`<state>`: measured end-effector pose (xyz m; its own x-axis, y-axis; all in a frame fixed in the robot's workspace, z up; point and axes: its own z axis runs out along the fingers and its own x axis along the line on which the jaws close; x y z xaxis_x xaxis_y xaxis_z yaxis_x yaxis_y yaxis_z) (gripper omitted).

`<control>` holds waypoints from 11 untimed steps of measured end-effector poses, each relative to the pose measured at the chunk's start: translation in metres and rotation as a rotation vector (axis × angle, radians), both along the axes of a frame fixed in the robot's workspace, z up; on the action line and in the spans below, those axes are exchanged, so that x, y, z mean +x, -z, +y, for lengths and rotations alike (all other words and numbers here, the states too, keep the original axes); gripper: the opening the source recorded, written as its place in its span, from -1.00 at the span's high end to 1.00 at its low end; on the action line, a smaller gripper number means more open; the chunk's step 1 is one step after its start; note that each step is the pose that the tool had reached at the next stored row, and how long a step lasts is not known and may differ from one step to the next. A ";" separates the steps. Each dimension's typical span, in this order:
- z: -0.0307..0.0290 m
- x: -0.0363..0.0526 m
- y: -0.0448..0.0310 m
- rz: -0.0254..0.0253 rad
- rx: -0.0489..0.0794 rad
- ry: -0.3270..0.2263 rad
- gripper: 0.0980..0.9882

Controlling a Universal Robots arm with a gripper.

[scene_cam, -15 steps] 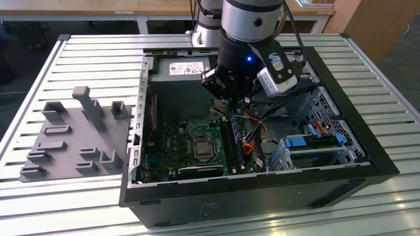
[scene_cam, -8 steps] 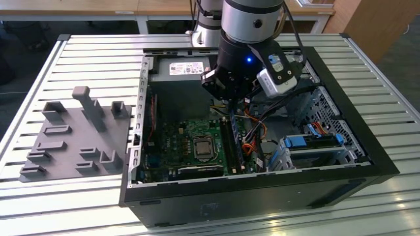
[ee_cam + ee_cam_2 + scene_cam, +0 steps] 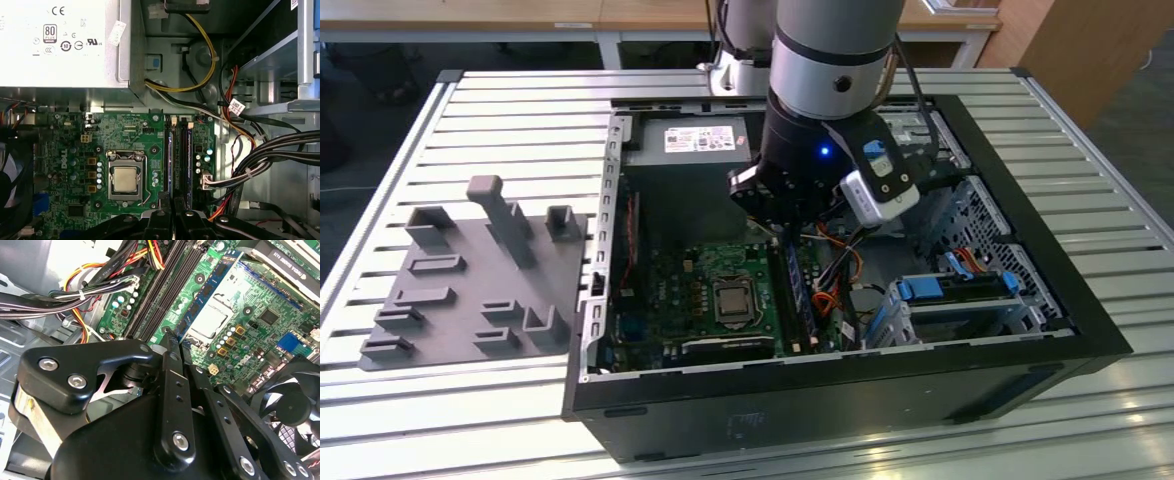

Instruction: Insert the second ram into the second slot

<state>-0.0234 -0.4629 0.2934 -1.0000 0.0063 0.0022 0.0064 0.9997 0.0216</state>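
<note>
- The second ram (image 3: pixel 205 295), a long blue circuit stick with dark chips, stands on edge in the memory slot nearest the processor socket (image 3: pixel 124 179), running alongside it.
- In the second wrist view, the stick's near end lies right at the tips of the gripper (image 3: pixel 172 201). Whether they touch it cannot be told.
- The black fingers (image 3: pixel 172 385) are closed together, tips side by side.
- Dark memory slots lie beside the stick, and another blue strip (image 3: pixel 190 160) sits in the slot farthest from the socket.
- Past the slots, bundled black, yellow and red cables (image 3: pixel 270 155) cross the case floor.
- A grey power supply (image 3: pixel 60 45) sits beyond the far end of the green motherboard.
- In the exterior view, the arm reaches down into an open black computer case (image 3: pixel 1067 300) on a slatted table (image 3: pixel 480 110).
- A grey fixture tray (image 3: pixel 454 300) lies on the table at the exterior view's left, just beside the case.
</note>
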 end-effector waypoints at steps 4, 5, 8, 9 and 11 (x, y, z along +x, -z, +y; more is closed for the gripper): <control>-0.0007 0.0000 0.0003 0.0001 0.000 0.000 0.91; -0.0009 0.0000 0.0004 0.0002 0.000 0.000 0.91; -0.0019 0.0000 0.0013 0.0004 0.000 0.000 0.91; -0.0022 0.0000 0.0017 0.0005 0.000 0.000 0.91; -0.0025 0.0000 0.0022 0.0006 0.000 0.000 0.91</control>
